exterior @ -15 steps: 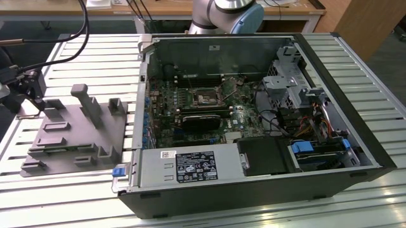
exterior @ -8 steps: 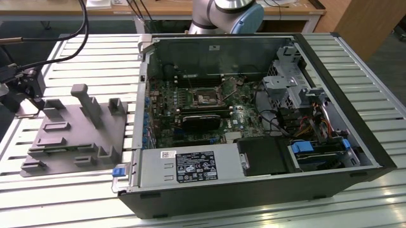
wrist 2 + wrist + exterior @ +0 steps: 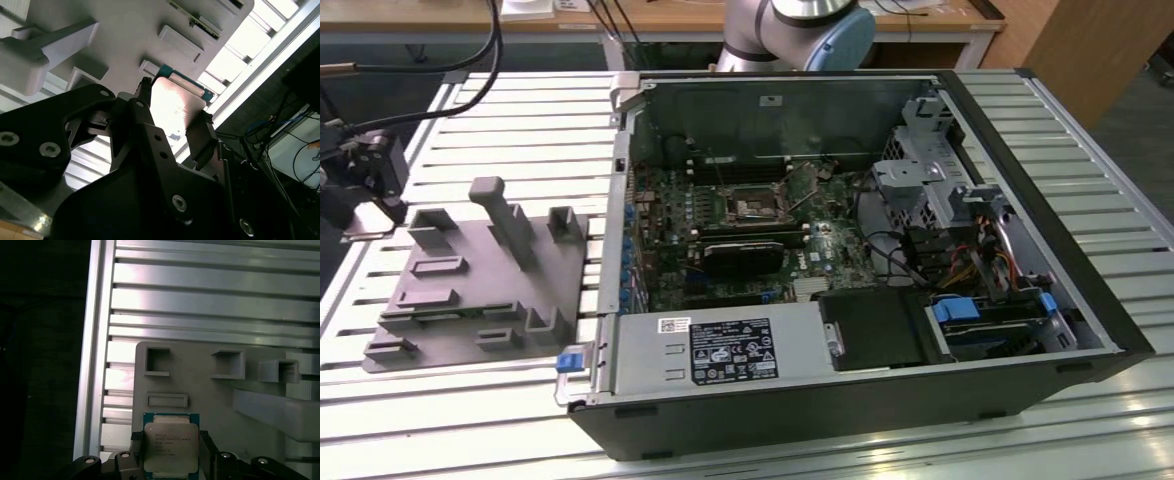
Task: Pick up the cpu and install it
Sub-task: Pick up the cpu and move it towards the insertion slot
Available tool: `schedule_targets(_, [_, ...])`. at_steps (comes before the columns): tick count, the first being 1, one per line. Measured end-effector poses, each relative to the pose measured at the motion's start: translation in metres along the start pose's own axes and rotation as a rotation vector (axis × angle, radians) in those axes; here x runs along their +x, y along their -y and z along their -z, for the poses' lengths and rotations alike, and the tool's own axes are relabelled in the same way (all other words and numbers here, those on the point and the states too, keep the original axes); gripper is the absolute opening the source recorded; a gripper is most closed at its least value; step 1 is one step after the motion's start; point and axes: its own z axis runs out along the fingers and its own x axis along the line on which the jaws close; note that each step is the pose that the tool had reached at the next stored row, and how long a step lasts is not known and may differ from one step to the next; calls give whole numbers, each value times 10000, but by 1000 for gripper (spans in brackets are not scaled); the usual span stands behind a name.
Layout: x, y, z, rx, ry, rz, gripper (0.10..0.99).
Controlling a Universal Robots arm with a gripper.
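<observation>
The gripper (image 3: 174, 107) clamps the cpu (image 3: 170, 445) by two opposite sides at the grey tray's (image 3: 210, 395) edge.

Harsh glare on the cpu (image 3: 172, 107) — murky corners

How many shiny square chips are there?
1. The cpu is held in the tool, over the grey tray. Others could be hidden inside the computer.

The cpu (image 3: 170, 447), a small square chip with a shiny silver-grey lid framed by a green rim, is held in the gripper over one edge of the grey tray (image 3: 210, 395).
</observation>
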Motion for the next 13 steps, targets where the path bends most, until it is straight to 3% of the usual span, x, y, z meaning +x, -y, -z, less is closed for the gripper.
schedule_targets(13, [-2,-19,235,0,1,0,529])
